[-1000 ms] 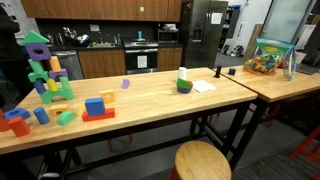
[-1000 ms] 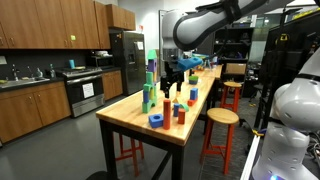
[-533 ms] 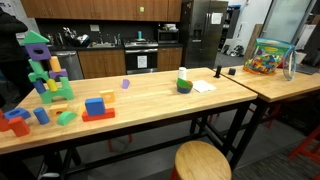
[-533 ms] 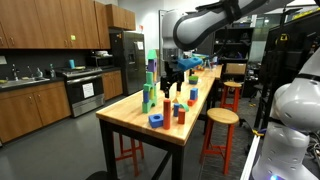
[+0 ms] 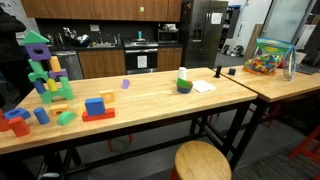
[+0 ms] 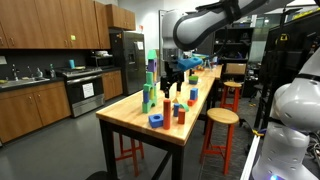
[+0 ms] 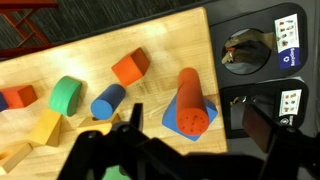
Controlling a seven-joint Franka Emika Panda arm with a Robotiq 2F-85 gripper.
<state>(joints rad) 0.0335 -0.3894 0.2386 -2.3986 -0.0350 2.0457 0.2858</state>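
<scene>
In the wrist view my gripper (image 7: 195, 128) is open and empty, its two dark fingers spread either side of a red cylinder (image 7: 188, 92) that stands upright beside a blue square block (image 7: 170, 120). It hangs above them without touching. Around them on the wooden table (image 7: 160, 40) lie an orange cube (image 7: 130, 67), a blue cylinder (image 7: 107, 100), a green piece (image 7: 65, 95) and a yellow piece (image 7: 45, 127). In an exterior view the gripper (image 6: 178, 70) hangs above the table (image 6: 130, 112) beyond the red cylinder (image 6: 181, 114).
A tall tower of stacked blocks stands on the table in both exterior views (image 5: 42, 65) (image 6: 150, 80). A green bowl (image 5: 184, 84) and a clear bin of toys (image 5: 268, 57) sit further along. Wooden stools (image 5: 202, 162) (image 6: 222, 117) stand beside the table. The table edge (image 7: 208, 60) lies just right of the cylinder.
</scene>
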